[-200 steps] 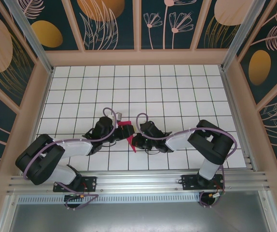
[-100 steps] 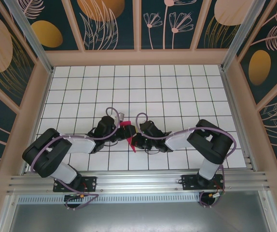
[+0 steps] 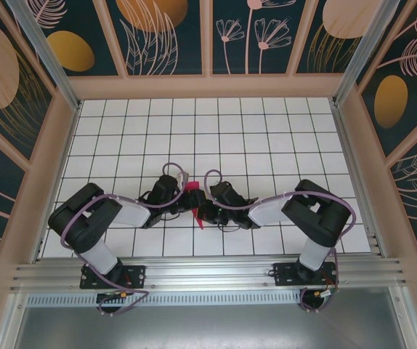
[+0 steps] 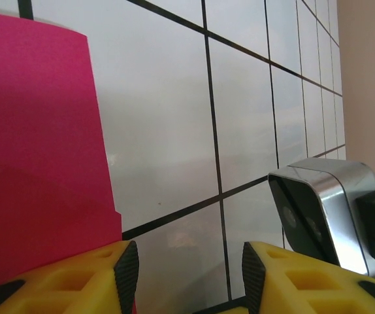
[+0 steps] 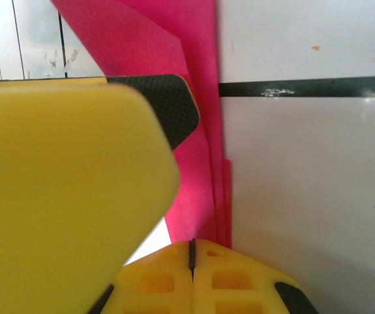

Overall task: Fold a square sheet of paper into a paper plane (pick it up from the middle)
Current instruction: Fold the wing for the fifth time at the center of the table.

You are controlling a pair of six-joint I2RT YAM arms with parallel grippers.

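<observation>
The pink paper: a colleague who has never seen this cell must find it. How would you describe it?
On the white tiled table, find where the left gripper and right gripper meet near the front edge. The folded sheet of paper sits between them, clamped in the right gripper: a narrow magenta sliver, brighter than the black grippers beside it.

**Matt paper on a shiny table**

The pink paper [image 5: 197, 98] looks thin, smooth and matt, with sharp creases. The white table [image 4: 168, 118] is glossy and reflects light. The left gripper [image 4: 187, 268] has fingers [image 4: 292, 275] of dull yellow plastic with black pads [image 4: 127, 269]. A camera housing [image 4: 331, 196] near it is silver metal with a soft shine.
</observation>
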